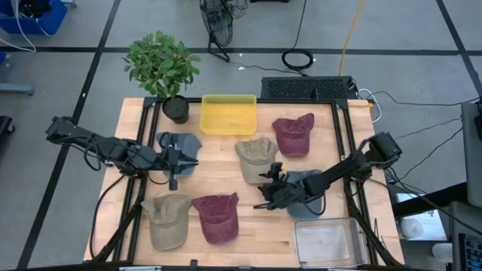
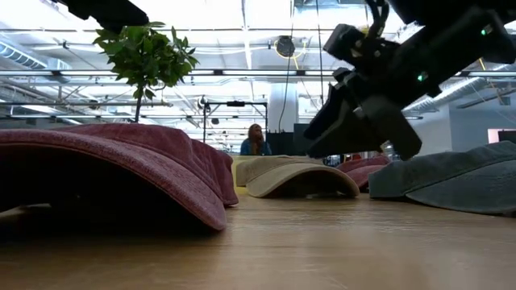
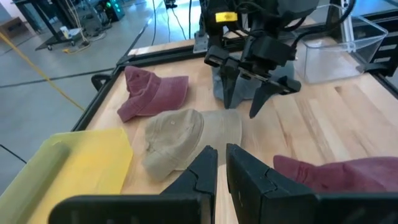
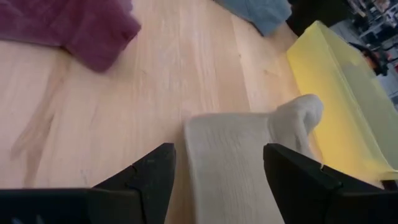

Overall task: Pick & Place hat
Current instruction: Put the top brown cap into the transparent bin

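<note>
We see six hats spread over the wooden table [image 1: 226, 177]. The right gripper [image 1: 269, 188] hangs with its fingers spread wide and empty, just beside the brim of the beige hat [image 1: 256, 158] near the table's middle; in the right wrist view that brim [image 4: 233, 162] lies between the two dark fingers [image 4: 146, 177], though we cannot tell whether they touch it. A blue-grey hat [image 1: 305, 197] lies under the right arm, partly covered by it. The left gripper [image 1: 175, 160] sits over another blue-grey hat [image 1: 179, 144] on the table's left side, its fingers pressed nearly together with nothing seen between them.

Around the beige hat we find a maroon hat [image 1: 294, 134] toward the far edge, a second maroon hat [image 1: 216, 217] and an olive hat [image 1: 166, 220] toward the near edge. A yellow tray [image 1: 228, 113] stands at the far edge beside a potted plant [image 1: 162, 68], and a clear plastic bin [image 1: 325, 241] rests at the near right corner. In the low view, the near maroon hat blocks much of the table's left side, and a person [image 2: 255, 138] shows far behind.
</note>
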